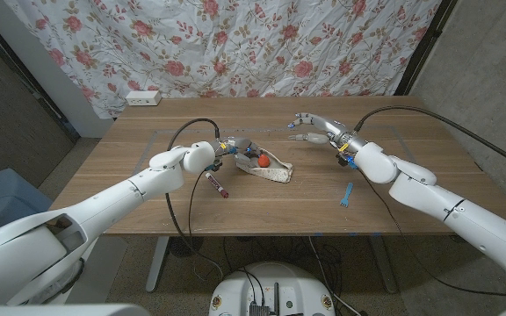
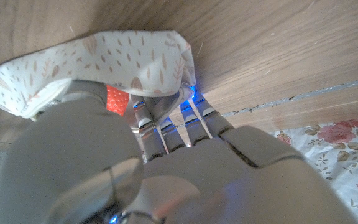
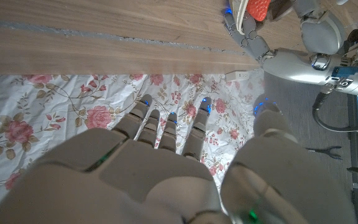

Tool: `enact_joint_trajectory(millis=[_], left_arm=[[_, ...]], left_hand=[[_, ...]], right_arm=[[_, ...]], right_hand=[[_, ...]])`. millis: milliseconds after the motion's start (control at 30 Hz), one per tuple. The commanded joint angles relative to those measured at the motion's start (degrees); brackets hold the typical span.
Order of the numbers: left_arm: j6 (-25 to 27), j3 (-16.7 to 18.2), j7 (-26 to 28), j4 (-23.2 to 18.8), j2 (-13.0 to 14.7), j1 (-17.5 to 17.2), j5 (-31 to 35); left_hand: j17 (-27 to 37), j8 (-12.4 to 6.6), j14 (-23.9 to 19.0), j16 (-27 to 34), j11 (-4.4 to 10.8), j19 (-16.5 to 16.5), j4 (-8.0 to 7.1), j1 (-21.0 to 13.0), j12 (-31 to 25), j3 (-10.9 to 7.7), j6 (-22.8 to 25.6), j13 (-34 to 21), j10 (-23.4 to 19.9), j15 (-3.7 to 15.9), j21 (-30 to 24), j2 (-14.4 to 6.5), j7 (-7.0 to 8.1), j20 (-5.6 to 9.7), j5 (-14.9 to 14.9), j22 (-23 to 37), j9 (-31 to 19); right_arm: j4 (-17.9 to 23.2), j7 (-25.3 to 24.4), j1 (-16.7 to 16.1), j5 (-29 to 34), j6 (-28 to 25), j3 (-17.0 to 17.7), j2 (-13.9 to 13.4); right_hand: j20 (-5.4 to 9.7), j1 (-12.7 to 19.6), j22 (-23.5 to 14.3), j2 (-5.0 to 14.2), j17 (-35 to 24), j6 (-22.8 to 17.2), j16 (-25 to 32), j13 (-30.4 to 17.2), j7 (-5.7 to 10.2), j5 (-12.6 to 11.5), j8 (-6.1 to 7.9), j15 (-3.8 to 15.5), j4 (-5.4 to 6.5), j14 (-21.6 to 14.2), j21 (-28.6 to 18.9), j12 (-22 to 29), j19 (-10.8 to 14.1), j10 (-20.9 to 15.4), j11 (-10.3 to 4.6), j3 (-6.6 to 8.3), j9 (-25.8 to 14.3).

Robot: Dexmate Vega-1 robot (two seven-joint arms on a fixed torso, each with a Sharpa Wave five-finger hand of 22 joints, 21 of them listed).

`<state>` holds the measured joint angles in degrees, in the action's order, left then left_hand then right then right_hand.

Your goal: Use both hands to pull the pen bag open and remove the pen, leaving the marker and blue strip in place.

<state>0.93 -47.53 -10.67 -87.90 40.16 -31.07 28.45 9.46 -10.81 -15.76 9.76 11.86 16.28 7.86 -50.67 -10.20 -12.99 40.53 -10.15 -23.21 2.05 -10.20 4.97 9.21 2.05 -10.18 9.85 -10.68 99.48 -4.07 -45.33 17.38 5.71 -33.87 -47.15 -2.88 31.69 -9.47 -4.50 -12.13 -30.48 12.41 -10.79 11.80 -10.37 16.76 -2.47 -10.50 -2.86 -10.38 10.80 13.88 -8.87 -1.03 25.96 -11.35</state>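
The pen bag [image 1: 266, 167], a pale printed pouch, lies near the middle of the counter [image 1: 148, 206], its mouth turned toward the left hand [image 1: 227, 150]. That hand sits at the bag's left end; in the left wrist view its fingers [image 2: 166, 134] reach in under the fabric edge, with something red [image 2: 115, 98] showing at the opening, so it looks to be gripping the rim, though how firmly cannot be told. The right hand [image 1: 316, 130] hovers well apart from the bag, above the counter to its right, fingers spread and holding nothing. A dark pen-like stick [image 1: 217, 183] lies on the counter just in front of the left hand, and a small blue strip [image 1: 347, 194] lies farther right, near the right forearm; which of the task's things are out already is hard to judge. The step in hand seems to be bringing the right hand over to take the opposite lip of the mouth. To do it well, the left hand should keep its hold steady and low, pinning the bag, while the right pinches only cloth at the far lip, then draws away gently so the mouth widens without dragging the pouch.
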Motion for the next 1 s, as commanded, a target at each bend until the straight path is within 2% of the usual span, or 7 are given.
enact_joint_trajectory(millis=[33, 467, 1000], left_arm=[[-0.2, -0.3, -0.1, 0.7, -0.6, 0.5, -0.4], [-1.0, -1.2, -1.0, 1.9, -1.4, 2.0, 0.0], [-0.9, -1.5, -0.6, 2.2, -2.0, 2.2, 0.0]], left_hand=[[0.2, -0.28, 0.1, 0.4, -0.49, -0.1, -0.19, 0.6, -0.4, 0.28, 0.0, -0.1, -0.1, 5.86, -0.4, 0.1, -0.15, 0.24, 0.0, 0.0, 0.1], [0.2, -0.33, 0.2, 0.4, -0.56, -0.1, -0.26, 1.1, -0.4, 0.37, 0.1, -0.1, -0.1, 5.86, -0.5, -0.1, -0.16, 0.28, 0.1, 0.0, 0.1], [0.2, -0.40, 0.1, 0.5, -0.66, -0.1, -0.25, 1.5, -0.5, 0.47, 0.3, -0.1, -0.1, 5.95, -0.5, -0.2, -0.20, 0.32, 0.1, 0.0, 0.1]], right_arm=[[0.0, 3.0, 3.0, 6.1, 0.9, -2.3, 0.0], [-1.9, 4.7, 6.0, 11.4, 3.7, -4.8, 1.3], [-1.7, 6.0, 7.1, 17.0, 3.6, -6.7, 2.2]], right_hand=[[-0.48, 0.9, -0.1, -0.23, -0.3, -0.1, -0.3, -0.3, 0.30, 0.1, 0.34, -0.35, 0.18, 0.1, -0.1, -0.1, 0.3, 0.4, -0.17, 0.31, -0.1], [-0.80, 1.4, -0.1, -0.74, -0.4, 0.4, -0.3, -0.3, 0.45, 0.2, 0.13, -0.33, 0.34, 0.3, -0.2, -0.2, 0.2, 1.0, -0.12, 0.09, -0.1], [-1.32, 2.0, -0.1, -1.85, -0.5, 0.8, -0.3, -0.3, 0.69, -0.1, 0.05, 0.08, 0.41, 0.9, -0.1, -0.4, -0.1, 2.3, -0.57, -0.40, -0.2]])
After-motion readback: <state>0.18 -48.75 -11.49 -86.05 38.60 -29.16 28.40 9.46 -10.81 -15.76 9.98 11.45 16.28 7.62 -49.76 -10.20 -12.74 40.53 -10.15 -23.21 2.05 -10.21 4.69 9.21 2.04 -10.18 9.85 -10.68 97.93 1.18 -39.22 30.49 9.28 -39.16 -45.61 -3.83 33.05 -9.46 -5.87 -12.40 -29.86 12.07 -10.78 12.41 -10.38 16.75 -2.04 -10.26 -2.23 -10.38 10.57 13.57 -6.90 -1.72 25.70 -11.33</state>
